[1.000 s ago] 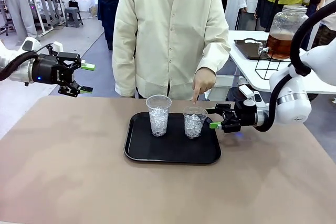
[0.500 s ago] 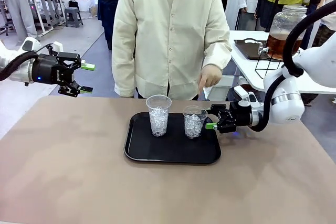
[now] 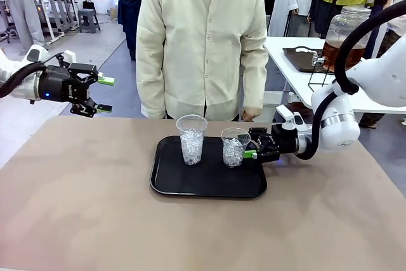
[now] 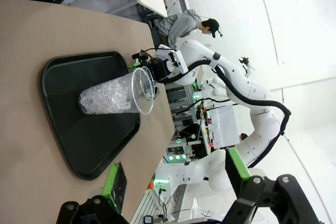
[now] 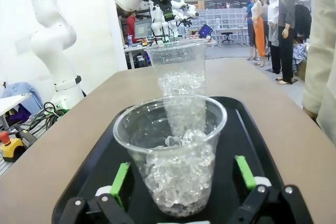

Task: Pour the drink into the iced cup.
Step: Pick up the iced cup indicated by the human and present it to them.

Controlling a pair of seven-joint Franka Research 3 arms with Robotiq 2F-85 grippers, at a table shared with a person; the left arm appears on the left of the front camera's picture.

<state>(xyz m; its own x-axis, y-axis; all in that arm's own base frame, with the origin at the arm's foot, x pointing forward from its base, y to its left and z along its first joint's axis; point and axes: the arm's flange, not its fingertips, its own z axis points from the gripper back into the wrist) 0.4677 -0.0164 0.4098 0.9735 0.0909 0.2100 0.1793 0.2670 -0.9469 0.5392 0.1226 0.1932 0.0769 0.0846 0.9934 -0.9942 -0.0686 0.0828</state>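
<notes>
right gripper has advanced to straddle iced cup.

Front view: dispenser jar at far right is crossed by the right arm's black cable; its tap is too small to read, and the drink is part-masked. Far fingertip of the right end effector is lost behind the right iced cup.

Left wrist view: that cup is largely hidden behind the left iced cup.

Right wrist view: finger bases are cut by the bottom edge.
</notes>
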